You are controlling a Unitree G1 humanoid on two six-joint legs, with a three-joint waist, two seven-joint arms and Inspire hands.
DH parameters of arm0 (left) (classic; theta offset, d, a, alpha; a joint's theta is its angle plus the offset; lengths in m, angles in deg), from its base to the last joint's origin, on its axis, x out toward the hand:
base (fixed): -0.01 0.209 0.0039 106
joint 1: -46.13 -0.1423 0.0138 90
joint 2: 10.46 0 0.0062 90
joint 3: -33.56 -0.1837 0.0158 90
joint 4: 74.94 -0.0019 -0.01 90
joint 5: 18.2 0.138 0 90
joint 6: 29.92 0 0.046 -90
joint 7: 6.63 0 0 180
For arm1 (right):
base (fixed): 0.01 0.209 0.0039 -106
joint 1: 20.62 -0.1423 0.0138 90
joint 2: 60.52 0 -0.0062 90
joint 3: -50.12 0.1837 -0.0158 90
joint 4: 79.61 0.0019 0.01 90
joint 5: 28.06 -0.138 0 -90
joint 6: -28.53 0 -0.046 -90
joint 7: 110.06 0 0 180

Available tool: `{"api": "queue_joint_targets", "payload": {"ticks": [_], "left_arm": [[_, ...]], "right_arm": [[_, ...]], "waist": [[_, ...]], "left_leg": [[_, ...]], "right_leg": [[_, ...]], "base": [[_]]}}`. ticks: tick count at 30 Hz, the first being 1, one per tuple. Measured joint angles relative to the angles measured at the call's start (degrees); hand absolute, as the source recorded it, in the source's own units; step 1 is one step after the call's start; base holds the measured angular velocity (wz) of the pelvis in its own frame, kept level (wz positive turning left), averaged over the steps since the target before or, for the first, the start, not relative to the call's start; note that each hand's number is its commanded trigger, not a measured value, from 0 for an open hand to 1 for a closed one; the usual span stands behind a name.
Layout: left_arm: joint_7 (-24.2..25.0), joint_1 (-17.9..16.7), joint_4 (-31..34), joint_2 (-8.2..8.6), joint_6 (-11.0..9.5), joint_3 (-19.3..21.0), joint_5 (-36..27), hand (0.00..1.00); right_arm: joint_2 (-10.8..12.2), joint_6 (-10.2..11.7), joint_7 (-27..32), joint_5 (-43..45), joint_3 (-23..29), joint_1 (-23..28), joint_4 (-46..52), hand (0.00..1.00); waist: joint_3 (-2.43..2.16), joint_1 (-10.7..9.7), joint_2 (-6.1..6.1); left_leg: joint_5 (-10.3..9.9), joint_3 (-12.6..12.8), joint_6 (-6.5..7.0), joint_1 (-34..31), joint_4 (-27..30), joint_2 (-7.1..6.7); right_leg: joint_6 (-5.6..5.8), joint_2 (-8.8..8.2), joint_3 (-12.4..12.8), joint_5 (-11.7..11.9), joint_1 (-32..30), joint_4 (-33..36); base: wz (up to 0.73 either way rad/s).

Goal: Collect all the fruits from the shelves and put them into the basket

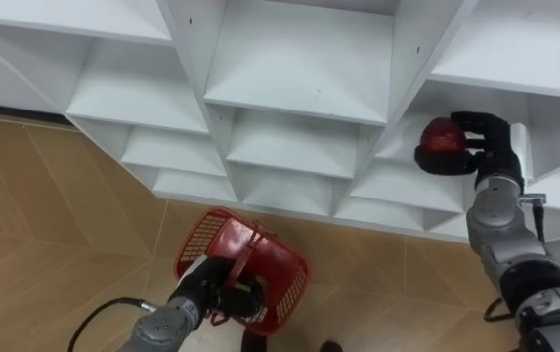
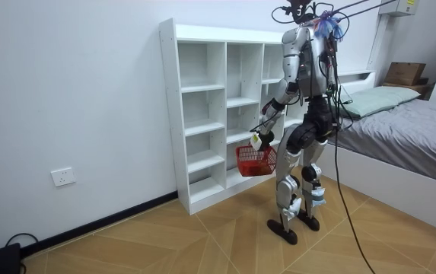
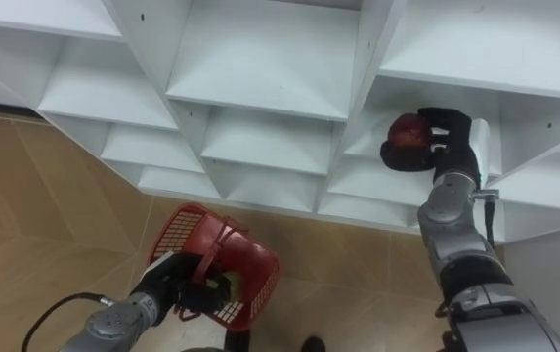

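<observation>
1. The right robot hand [image 1: 495,147] curled round a red fruit [image 1: 443,137], perhaps an apple, at the closet [image 1: 299,59]; it could slip.
2. The left robot hand [image 1: 211,288] clutched the red basket [image 1: 284,279], well apart; a drop might miss.

The basket [image 1: 201,241] hangs low left before the shelf unit [image 1: 299,98], the fruit [image 1: 444,137] higher right, at its front.

Light: bright, even, from above | Shadows: soft grey lay under each board of the closet [image 1: 299,88] | Floor [image 2: 202,243]: faint sheen, weak shadows | Edges: closet lines fanned outward in eye views
</observation>
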Motion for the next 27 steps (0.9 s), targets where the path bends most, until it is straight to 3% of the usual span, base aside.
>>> {"api": "queue_joint_targets", "payload": {"ticks": [16,22,27], "left_arm": [[-0.5,0.2,0.0,0.24,-0.1,0.0,0.0,1.00],[-1.2,0.2,1.7,0.36,-0.4,0.0,-0.8,1.00],[-1.7,-0.2,3.4,0.36,-0.8,-0.1,-1.8,1.00]], "right_arm": [[0.0,0.5,-0.5,0.7,0.1,-0.1,0.9,1.00],[0.7,0.4,-2.1,0.5,-2.2,0.1,2.6,1.00],[1.3,0.4,-2.7,1.1,-3.6,4.6,9.9,1.00]], "waist": [[-0.08,-0.1,0.14],[-0.25,0.0,0.42],[-0.31,-0.2,0.52]], "left_leg": [[0.0,-0.1,0.00,-0.2,-0.1,0.01],[0.0,0.0,0.00,0.0,0.0,0.05],[0.0,0.0,0.00,0.3,0.1,0.02]], "right_leg": [[-0.07,0.10,0.1,0.1,0.1,-0.8],[-0.07,0.09,0.1,0.1,0.3,-0.7],[-0.06,0.06,0.1,0.1,0.6,-0.6]], "base": [[0.00],[0.00],[0.00]]}}
